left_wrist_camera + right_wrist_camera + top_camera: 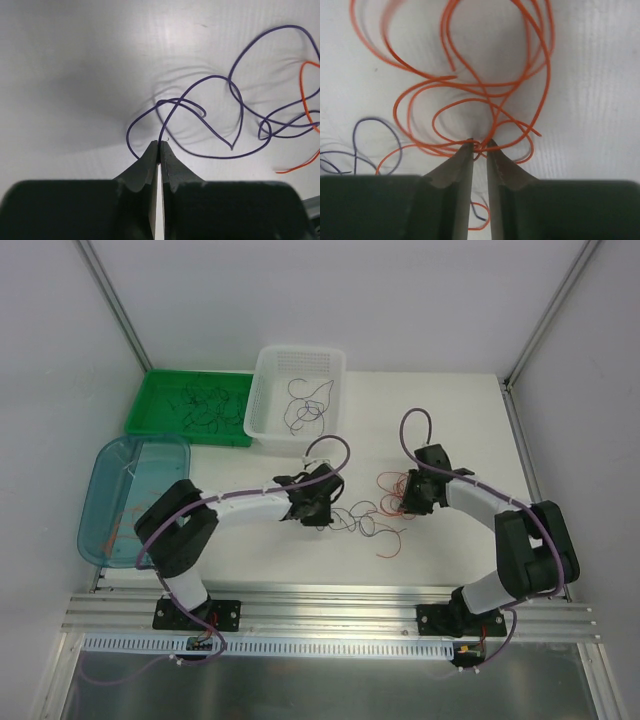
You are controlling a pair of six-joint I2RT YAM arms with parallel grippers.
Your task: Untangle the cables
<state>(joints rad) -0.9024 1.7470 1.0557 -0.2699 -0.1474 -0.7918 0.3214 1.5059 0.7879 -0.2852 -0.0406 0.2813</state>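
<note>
**Left hand.** My left gripper (159, 145) is fully closed. Its tips pinch one purple strand (215, 76) at the point where it leaves the table (75, 65). Ahead of the tips and off to their right, that strand lies in several overlapping loops. At the far right it crosses an orange strand (306, 95).

**Right hand.** My right gripper (480, 142) has its jaws drawn narrow, with a slim gap showing between them. Several strands of the orange bundle (485, 95) pass through the gap at the tips. I cannot tell whether they are clamped or merely bracketed. The bundle fans out ahead of the tips. More purple wire (370, 135) lies just to their left.

**Location of work.** In the overhead view the cables (365, 522) lie loose on the table between my two hands.

**Hazards, in my judgement.**
- The purple loops cross themselves and the orange wire, so a quick pull could cinch them into a knot instead of freeing them.
- My right tips straddle several strands, so lifting may raise the whole orange clump and the purple wire hooked into it.
- The wire is hair-thin and held at the very tips, so it could slip out under tension.
- Pulling both hands apart together would tighten any link between the two colours.
</note>
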